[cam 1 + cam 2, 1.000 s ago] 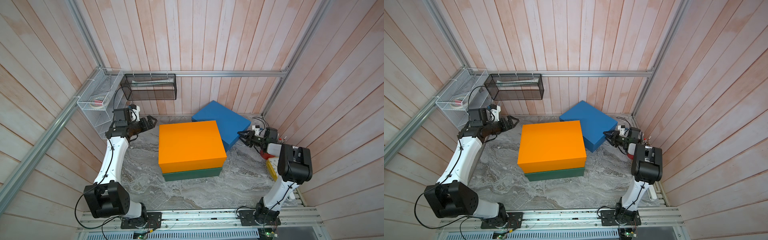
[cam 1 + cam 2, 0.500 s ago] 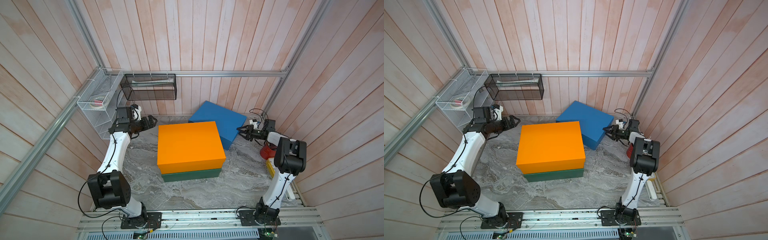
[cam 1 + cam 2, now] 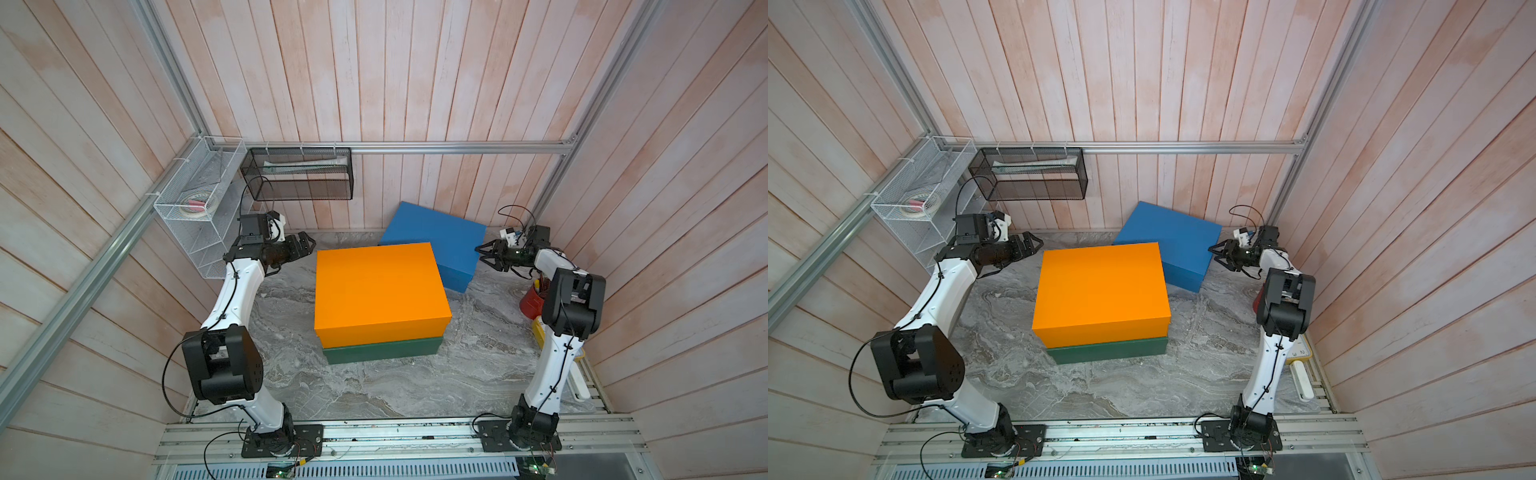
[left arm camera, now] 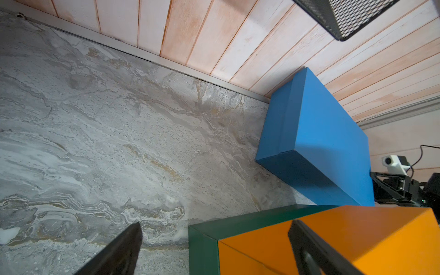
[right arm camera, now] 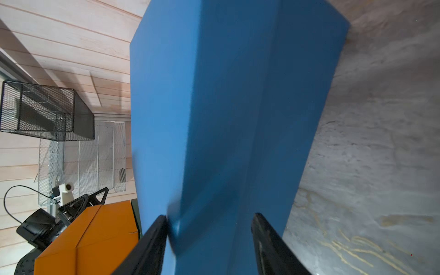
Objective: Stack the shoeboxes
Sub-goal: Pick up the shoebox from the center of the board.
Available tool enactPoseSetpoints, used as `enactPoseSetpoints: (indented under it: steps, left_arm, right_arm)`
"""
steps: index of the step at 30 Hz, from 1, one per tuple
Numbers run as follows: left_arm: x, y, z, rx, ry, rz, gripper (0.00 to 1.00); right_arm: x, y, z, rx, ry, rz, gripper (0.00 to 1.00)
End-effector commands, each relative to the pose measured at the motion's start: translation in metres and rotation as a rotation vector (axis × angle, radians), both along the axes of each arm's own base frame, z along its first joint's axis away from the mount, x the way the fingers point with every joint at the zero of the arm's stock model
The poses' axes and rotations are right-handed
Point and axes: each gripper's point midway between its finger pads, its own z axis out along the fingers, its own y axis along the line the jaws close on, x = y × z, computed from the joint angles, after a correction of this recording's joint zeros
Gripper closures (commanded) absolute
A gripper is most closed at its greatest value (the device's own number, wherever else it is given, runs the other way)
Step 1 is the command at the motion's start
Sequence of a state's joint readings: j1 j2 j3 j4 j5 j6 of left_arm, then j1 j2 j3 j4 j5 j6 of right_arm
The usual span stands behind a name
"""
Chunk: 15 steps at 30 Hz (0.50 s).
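Note:
The orange shoebox [image 3: 378, 286] lies on the dark green shoebox [image 3: 382, 351] mid-table in both top views. Behind them to the right the blue shoebox [image 3: 440, 237] rests at an angle near the back wall. My right gripper [image 3: 482, 255] is at the blue box's right end, open. In the right wrist view its jaws [image 5: 208, 219] straddle an edge of the blue shoebox [image 5: 226, 107], one finger [image 5: 157, 228] close to the lid. My left gripper [image 3: 305, 245] is open beside the orange box's back left corner, holding nothing. The left wrist view shows the green box's corner [image 4: 202, 240] between its fingers.
A black mesh basket [image 3: 299, 174] hangs on the back wall. A white wire rack [image 3: 195, 208] stands in the back left corner. A red container [image 3: 532, 301] and a yellow object [image 3: 540, 336] sit behind the right arm by the right wall. Wood walls close in three sides.
My right gripper moved back toward the wall to the blue box's right end and its jaws spread wider. The blue box shifted slightly left. The left gripper moved back a little.

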<state>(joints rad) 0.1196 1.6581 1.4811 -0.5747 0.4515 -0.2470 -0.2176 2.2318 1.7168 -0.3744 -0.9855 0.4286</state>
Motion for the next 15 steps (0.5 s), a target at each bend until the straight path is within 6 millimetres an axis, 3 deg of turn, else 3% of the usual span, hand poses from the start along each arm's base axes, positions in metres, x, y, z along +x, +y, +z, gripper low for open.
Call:
enactPoseSetpoints:
  steps: [1,7,15]
  left_arm:
    - [0.01,0.0,0.008,0.014,-0.048,-0.02,0.0]
    - [0.019,-0.01,0.002,0.035,-0.064,-0.052,0.0]
    - [0.036,-0.017,-0.006,0.029,-0.076,-0.083,0.0]
  right_arm:
    - [0.007,-0.009,-0.026,-0.087,0.048,-0.035,0.33]
    - [0.022,-0.003,-0.02,-0.13,0.005,-0.049,0.18]
    - [0.051,0.022,-0.01,-0.151,-0.062,-0.043,0.15]
